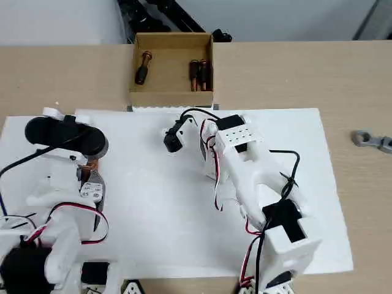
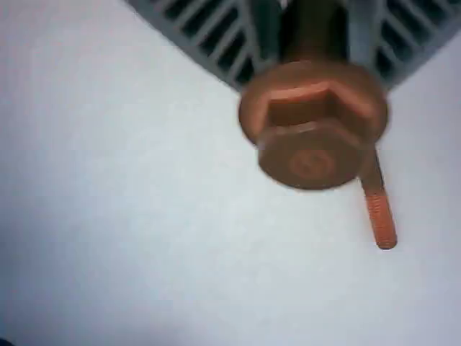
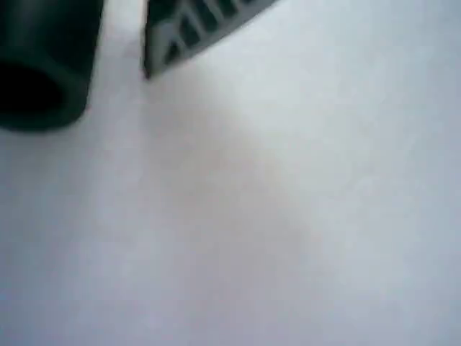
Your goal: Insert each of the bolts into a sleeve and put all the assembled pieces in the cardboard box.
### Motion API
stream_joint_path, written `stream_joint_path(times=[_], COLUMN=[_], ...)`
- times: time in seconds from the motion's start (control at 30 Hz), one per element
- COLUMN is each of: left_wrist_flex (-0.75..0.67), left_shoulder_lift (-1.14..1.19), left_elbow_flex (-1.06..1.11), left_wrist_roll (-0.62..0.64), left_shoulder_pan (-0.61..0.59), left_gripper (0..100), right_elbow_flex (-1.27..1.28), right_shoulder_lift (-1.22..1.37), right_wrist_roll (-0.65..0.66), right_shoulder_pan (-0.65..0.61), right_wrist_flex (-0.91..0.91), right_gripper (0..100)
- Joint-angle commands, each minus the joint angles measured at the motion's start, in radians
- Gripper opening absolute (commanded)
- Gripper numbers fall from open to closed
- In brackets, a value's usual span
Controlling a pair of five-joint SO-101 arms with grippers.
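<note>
My left gripper (image 1: 90,173) is at the left of the white sheet, shut on a copper bolt (image 2: 312,133). The bolt's flanged hex head hangs just above the paper between the grey ribbed pads (image 2: 205,36), and a threaded copper tip (image 2: 379,220) shows beside it. A black sleeve (image 1: 173,140) hangs over the sheet below the cardboard box (image 1: 173,98). My right gripper (image 1: 187,130) is shut on the sleeve. In the right wrist view the sleeve (image 3: 45,68), open end showing, sits beside one ribbed finger (image 3: 191,32). Several assembled pieces (image 1: 199,75) lie in the box.
The white sheet (image 1: 159,208) covers the table between the arms. A metal wrench (image 1: 370,140) lies on the bare wood at the far right. Dark equipment stands behind the box at the table's far edge.
</note>
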Motion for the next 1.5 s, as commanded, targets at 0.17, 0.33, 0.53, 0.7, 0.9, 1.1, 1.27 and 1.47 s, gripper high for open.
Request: stream_joint_path(times=[0.17,0.33,0.53,0.7,0.9,1.1,1.27,1.47], left_wrist_flex=[0.012,0.012,0.011,0.011,0.009,-0.040,-0.086,-0.155], left_shoulder_lift=[-0.014,-0.015,-0.015,-0.015,-0.015,-0.015,-0.015,-0.009], left_elbow_flex=[-0.007,-0.007,-0.005,-0.004,-0.007,-0.005,-0.001,0.001], left_wrist_roll=[0.003,0.002,0.002,0.002,0.002,0.002,0.005,0.008], left_shoulder_pan=[-0.008,-0.006,-0.006,-0.006,-0.006,-0.006,-0.006,-0.006], left_gripper=[1,1,1,1,1,1,1,1], right_elbow_flex=[0.021,0.021,0.020,0.020,0.018,0.020,0.020,0.049], right_shoulder_lift=[0.070,0.064,0.047,-0.082,-0.366,-0.707,-1.009,-1.277], right_wrist_roll=[-0.020,-0.095,-0.138,-0.215,-0.307,-0.493,-0.635,-0.776], right_shoulder_pan=[0.002,0.002,0.002,0.002,-0.001,0.004,0.004,-0.004], right_wrist_flex=[0.005,0.004,0.005,0.007,0.102,0.168,0.179,0.120], right_gripper=[13.6,0.2,1.7,1.5,1.5,1.4,1.3,1.3])
